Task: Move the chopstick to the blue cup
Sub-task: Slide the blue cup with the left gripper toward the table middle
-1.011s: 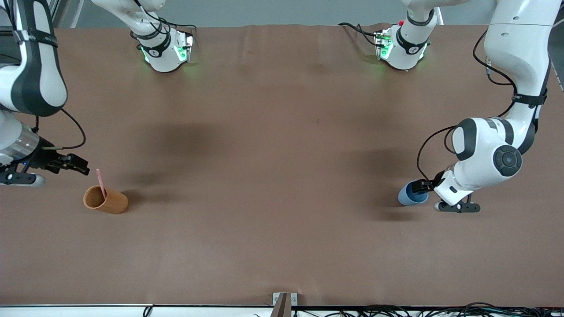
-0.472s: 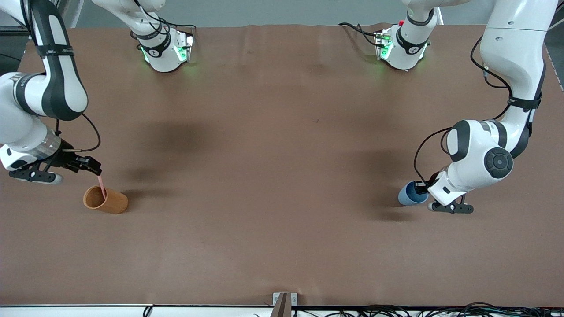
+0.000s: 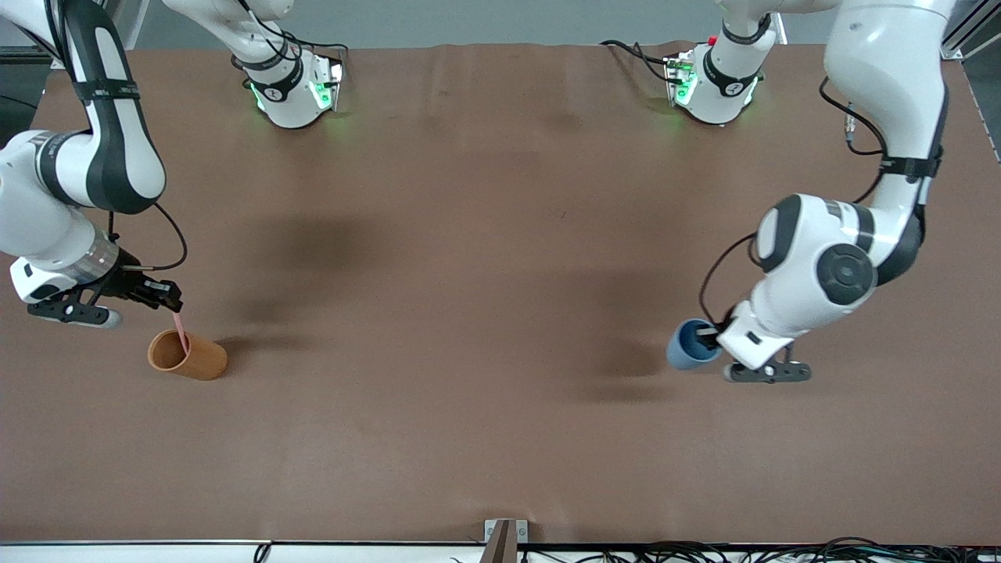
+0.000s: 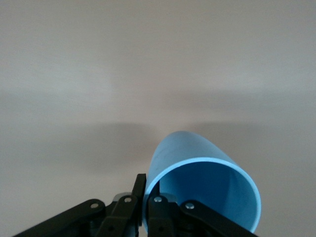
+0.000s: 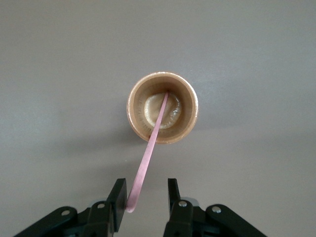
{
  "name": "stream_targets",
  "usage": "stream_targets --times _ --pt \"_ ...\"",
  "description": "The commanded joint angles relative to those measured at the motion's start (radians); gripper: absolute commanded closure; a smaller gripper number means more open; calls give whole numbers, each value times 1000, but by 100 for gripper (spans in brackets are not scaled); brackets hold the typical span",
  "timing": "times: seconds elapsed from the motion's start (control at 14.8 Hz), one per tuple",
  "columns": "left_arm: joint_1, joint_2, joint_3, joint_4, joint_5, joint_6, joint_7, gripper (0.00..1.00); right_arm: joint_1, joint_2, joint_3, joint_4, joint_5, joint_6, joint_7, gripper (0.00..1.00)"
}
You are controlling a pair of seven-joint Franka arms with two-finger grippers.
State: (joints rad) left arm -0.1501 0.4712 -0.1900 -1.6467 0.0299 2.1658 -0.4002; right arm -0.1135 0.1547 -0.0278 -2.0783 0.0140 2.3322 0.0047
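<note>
The pale pink stick stands tilted in the orange-brown cup (image 3: 188, 356) near the right arm's end of the table. My right gripper (image 3: 172, 303) is open around the stick's top end. In the right wrist view the stick (image 5: 148, 157) rises from the cup (image 5: 163, 114) and its tip rests against one finger (image 5: 117, 197); the right gripper (image 5: 144, 196) is not closed on it. My left gripper (image 3: 710, 336) is shut on the rim of the blue cup (image 3: 691, 344), held tilted a little above the table. The left wrist view shows the left gripper (image 4: 148, 197) pinching the cup's wall (image 4: 197, 158).
The brown table cover (image 3: 485, 258) is bare between the two cups. Both arm bases (image 3: 293, 86) stand along the table's edge farthest from the front camera. Cables and a small bracket (image 3: 505, 539) lie along the near edge.
My left gripper has carried the blue cup off the table toward the right arm's end. My right gripper has come over the orange-brown cup and now brackets the stick's top.
</note>
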Motion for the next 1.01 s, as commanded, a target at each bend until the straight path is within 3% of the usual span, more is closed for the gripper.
stream_targets --times 0.0,0.2,0.47,0.94 --pt "-142 61 0 102 -1 -29 -252 100 0 -32 2 -37 -6 42 18 64" --pt "-294 145 3 183 -7 -24 -448 100 0 -23 2 -36 -8 68 17 67" --pt "-402 221 3 234 -5 -17 -548 100 0 -24 2 -43 -9 55 18 67" --pt "-427 274 4 231 -1 31 -557 97 12 -24 2 -54 -11 52 83 75"
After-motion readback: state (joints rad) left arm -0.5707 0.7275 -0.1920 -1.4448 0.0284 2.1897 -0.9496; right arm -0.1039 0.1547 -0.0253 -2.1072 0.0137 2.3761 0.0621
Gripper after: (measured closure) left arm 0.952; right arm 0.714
